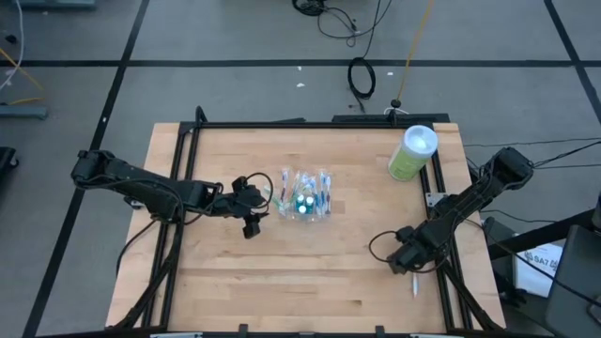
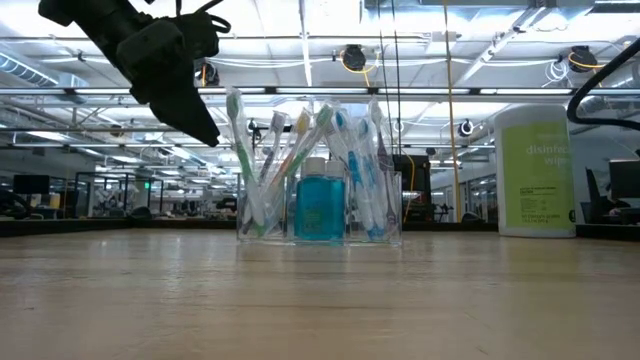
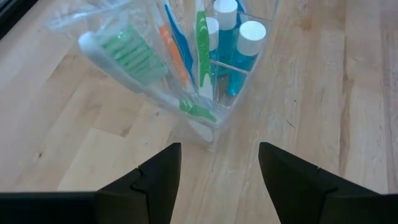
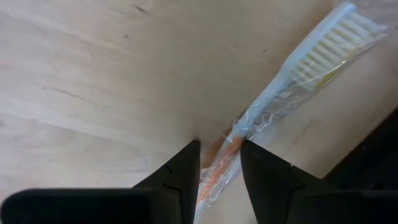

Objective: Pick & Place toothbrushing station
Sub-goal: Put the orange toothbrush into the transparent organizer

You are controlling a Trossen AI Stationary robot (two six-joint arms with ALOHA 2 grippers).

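The toothbrushing station (image 1: 303, 195) is a clear plastic holder that stands on its base mid-table. It holds several upright toothbrushes and small teal bottles with white caps (image 3: 239, 46); it also shows in the low view (image 2: 320, 180). My left gripper (image 3: 219, 168) is open and hovers above the table just left of the station, touching nothing. My right gripper (image 4: 219, 163) is low over the table's right side, slightly open. Its fingers stand on either side of the handle of a wrapped white-and-orange toothbrush (image 4: 292, 74) that lies flat on the table (image 1: 414, 284). My right gripper has its fingers astride the toothbrush's orange handle part (image 4: 225, 146), coming from above and lying across it. The toothbrush lies flat on the wood in its clear wrapper. I cannot tell whether the fingers touch it.
A tall light-green canister (image 1: 411, 152) with a white lid stands at the table's far right corner and shows in the low view (image 2: 535, 170). The loose toothbrush lies close to the table's right edge (image 1: 462, 282). Bare wood lies along the near side.
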